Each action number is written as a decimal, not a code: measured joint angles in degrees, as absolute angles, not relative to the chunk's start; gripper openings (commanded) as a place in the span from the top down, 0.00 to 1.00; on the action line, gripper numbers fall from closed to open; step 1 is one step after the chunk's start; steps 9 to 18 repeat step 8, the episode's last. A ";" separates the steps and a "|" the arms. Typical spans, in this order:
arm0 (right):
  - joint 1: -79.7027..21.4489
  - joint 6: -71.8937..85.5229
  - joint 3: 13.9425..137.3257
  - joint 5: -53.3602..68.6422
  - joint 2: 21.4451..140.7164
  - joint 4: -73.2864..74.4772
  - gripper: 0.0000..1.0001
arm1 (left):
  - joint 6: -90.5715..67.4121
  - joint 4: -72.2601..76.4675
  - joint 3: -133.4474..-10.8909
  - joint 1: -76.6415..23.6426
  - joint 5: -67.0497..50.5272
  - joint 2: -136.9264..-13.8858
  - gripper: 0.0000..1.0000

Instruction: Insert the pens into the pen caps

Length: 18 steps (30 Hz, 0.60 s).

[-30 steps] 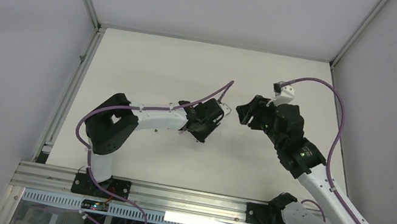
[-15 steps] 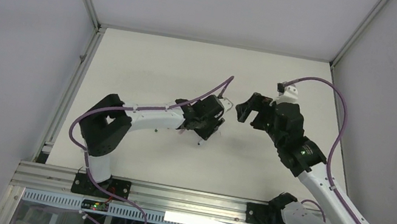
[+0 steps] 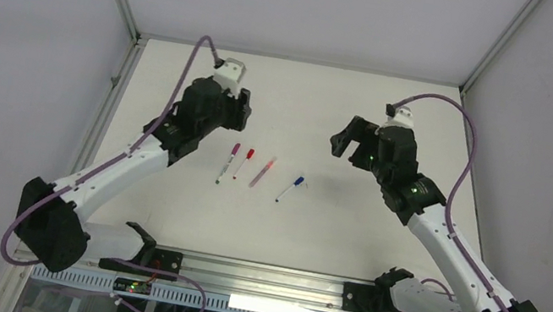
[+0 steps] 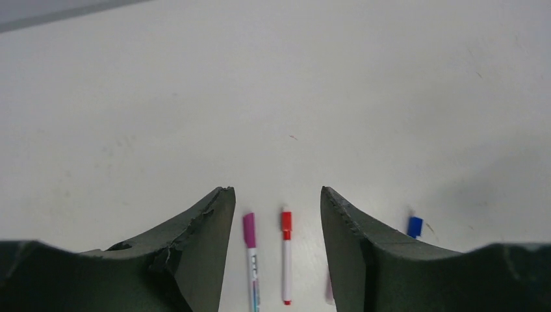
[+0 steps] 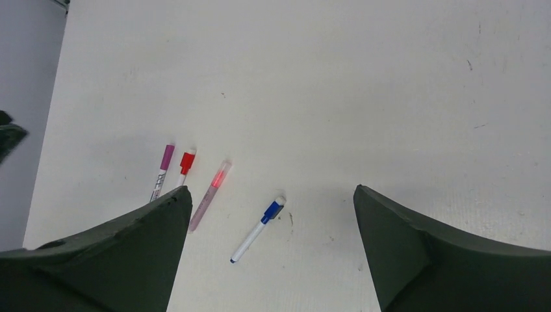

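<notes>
Top external view, a second on: the left arm had left the table (image 3: 309,97) centre, where it had been working, and had drawn away from the right arm, uncovering the pens.

Left: the left gripper (image 4: 274,194) had swung up and back toward the far-left corner. Wrist view showed its jaws moderately apart with nothing between them; it was looking down on the row from above.

Centre, left to right, all flat on the table and clear of both arms:
- magenta-capped pen (image 3: 228,164)
- red-capped pen (image 3: 243,163), just beside it and near parallel
- pink pen (image 3: 263,171), translucent, slightly apart; cap seating hard to judge
- blue-capped pen (image 3: 290,188), further right, angled

Right: the right gripper (image 5: 271,190) had stayed almost in place, jaws spread wide and empty.

Reading: nothing else lay loose on the table, and each white barrel carried a coloured end piece. Judged the last insertion done and the pen released; the task looked at or near completion, pending a check on the pink pen.
</notes>
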<state>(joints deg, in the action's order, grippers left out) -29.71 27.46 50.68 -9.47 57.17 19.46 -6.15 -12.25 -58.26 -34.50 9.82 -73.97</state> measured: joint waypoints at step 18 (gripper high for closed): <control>-26.79 27.99 51.22 -6.96 61.91 18.35 0.03 | -5.02 -6.59 -53.08 -26.15 11.66 -63.90 0.46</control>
